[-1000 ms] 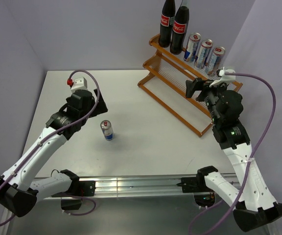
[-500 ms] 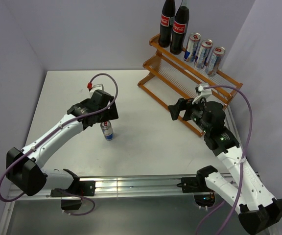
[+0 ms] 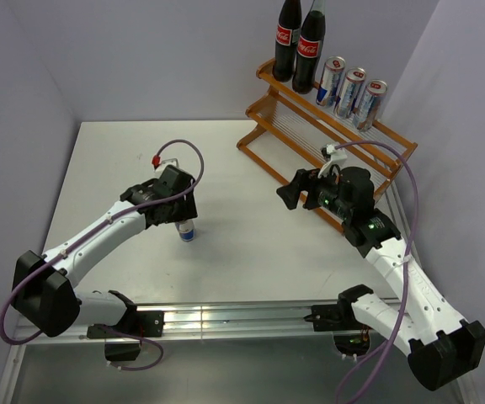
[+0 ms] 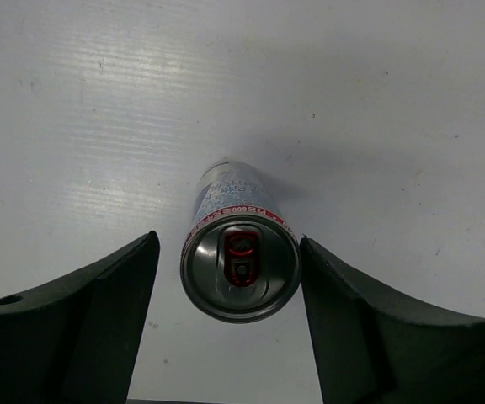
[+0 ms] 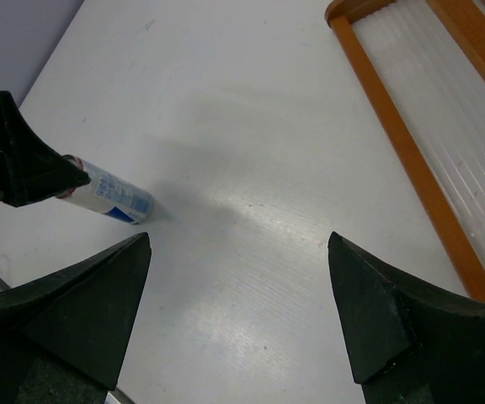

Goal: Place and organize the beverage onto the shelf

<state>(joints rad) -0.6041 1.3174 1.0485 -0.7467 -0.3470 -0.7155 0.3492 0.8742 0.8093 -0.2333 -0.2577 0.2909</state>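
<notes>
From the top camera I see my left gripper (image 3: 183,220) down over the lone can (image 3: 187,233), which stands upright on the table (image 3: 251,252) directly beneath it; the right gripper (image 3: 291,195) hangs above the table well to the can's right, with the shelf (image 3: 259,162) just behind it; two bottles (image 3: 300,42) and three cans (image 3: 352,87) stand in a row on the shelf's upper tier, well beyond that gripper. On the left wrist camera the fingers (image 4: 99,320) are spread, one to each side of the can's top; a thin gap shows only on the left side, so I am pinching nothing; the can sits right between the fingertips, its red tab (image 4: 241,252) facing the lens. On the right wrist camera that gripper's fingers (image 5: 402,311) are wide apart with only bare table between them; the can lies ahead and to the left, well apart, its top hidden by the left gripper's dark finger; the shelf's orange front rail runs ahead on the right.
</notes>
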